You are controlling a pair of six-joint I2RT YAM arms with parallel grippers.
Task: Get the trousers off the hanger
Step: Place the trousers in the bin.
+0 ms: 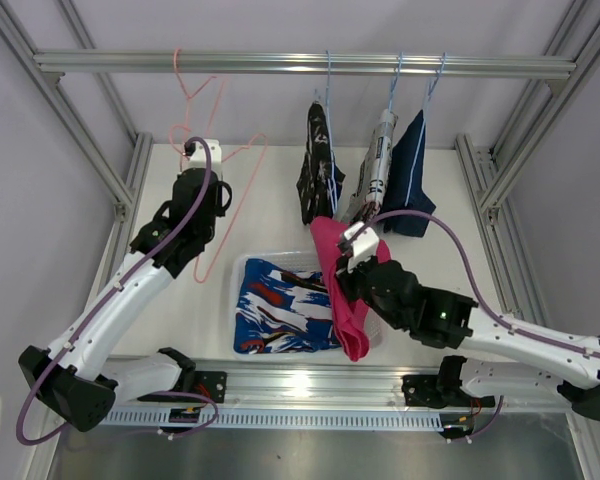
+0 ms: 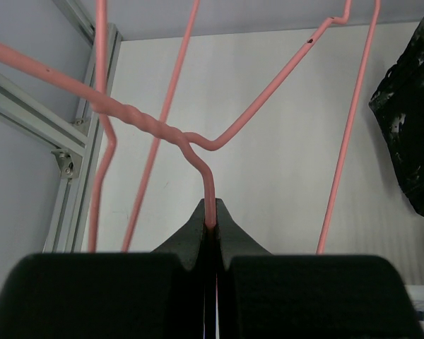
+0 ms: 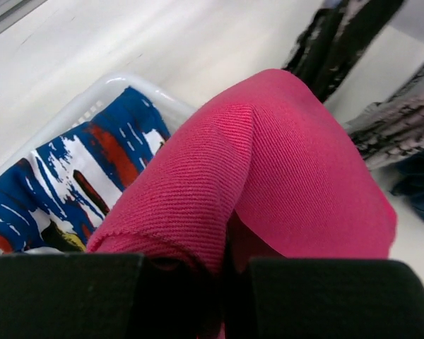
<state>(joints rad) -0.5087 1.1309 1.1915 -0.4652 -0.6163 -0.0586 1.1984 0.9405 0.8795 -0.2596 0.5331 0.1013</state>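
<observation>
From above, two of five are off: the blue trousers with red-white pattern lie in the clear plastic tray on the white desk, and the plain pink trousers dangle over it from the right gripper. Three are left on the metal rail — black-and-white patterned trousers, white black-printed trousers, dark blue denim trousers — crowding close behind that arm. Left wrist: the left gripper has its jaws closed on the bare pink wire hanger. Right wrist: jaws clamped on pink cloth.
</observation>
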